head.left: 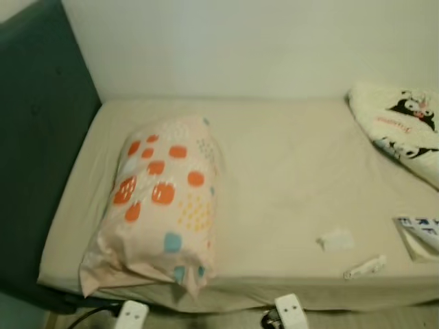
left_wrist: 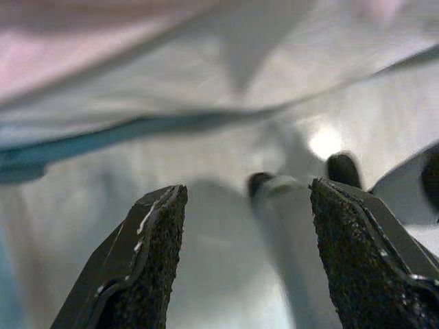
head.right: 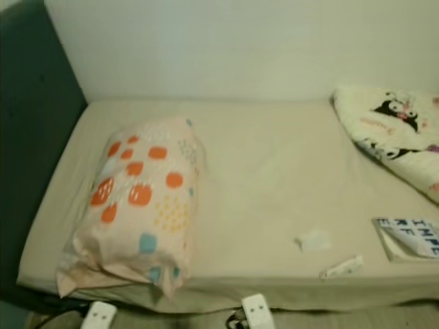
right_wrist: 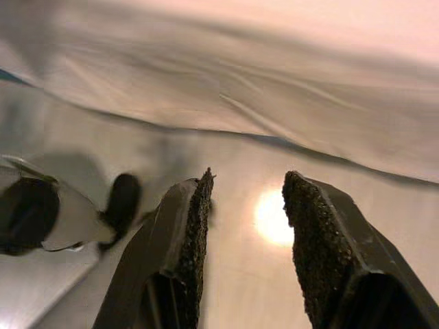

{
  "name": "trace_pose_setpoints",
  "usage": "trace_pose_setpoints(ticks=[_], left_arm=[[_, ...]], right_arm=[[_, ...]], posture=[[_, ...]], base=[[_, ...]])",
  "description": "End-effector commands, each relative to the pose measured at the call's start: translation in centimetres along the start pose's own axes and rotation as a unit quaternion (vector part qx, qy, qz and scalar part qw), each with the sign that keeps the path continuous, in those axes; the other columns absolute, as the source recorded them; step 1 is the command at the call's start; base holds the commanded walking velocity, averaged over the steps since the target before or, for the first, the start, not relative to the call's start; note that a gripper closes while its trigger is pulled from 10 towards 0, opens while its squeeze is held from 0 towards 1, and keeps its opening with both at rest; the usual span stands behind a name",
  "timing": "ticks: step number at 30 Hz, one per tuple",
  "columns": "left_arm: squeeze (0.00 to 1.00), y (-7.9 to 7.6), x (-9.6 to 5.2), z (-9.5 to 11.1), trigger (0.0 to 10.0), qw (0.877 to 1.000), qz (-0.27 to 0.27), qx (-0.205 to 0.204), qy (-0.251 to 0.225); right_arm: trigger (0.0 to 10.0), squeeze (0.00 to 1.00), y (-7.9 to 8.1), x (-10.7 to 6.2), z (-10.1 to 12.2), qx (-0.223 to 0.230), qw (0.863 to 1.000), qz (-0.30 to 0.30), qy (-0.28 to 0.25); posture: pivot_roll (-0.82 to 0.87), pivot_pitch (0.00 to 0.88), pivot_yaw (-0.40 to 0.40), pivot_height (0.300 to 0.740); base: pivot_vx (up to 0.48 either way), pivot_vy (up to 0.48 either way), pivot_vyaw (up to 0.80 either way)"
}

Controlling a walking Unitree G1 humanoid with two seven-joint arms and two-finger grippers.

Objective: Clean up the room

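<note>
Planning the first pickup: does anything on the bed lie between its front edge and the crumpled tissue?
Only the small tube lies nearer the edge, off to the tissue's right. Straight in front of the tissue the sheet is bare. Both grippers hang open in front of the bed edge.

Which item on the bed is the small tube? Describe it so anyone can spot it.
Start at the bed, then its front edge to the right of the pillow. The tube lies there, slim and white, lying at a slant, unlike the flat crumpled scrap just behind it.
</note>
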State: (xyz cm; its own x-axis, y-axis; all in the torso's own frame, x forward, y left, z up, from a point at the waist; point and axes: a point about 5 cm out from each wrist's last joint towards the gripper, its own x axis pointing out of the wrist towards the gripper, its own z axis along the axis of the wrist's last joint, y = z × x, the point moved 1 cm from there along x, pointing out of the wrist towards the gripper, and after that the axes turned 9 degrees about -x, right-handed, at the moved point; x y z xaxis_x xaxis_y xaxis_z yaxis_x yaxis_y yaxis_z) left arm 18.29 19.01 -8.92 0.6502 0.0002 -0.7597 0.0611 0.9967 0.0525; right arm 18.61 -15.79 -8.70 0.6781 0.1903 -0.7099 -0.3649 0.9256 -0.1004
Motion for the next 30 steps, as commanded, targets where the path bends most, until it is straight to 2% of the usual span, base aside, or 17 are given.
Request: trace_pose_setpoints(ticks=[1,30], left_arm=[[0.00,0.35,-0.39,-1.42,10.0,1.000,0.004,0.003,0.023],[0.00,0.10,-0.30,-1.19,10.0,1.000,-0.001,0.003,0.017]], right_arm=[[10.0,0.00,0.59,-0.15,-0.65,0.004,1.000,0.007,0.011],[10.0,0.00,0.59,-0.21,-0.85,0.004,1.000,0.005,0.014]], posture=[[0.04,0.038,0.026,0.740],[0.04,0.042,0.028,0.740]], base=[[0.000,-0.349,0.00],[0.000,-0.317,0.00]])
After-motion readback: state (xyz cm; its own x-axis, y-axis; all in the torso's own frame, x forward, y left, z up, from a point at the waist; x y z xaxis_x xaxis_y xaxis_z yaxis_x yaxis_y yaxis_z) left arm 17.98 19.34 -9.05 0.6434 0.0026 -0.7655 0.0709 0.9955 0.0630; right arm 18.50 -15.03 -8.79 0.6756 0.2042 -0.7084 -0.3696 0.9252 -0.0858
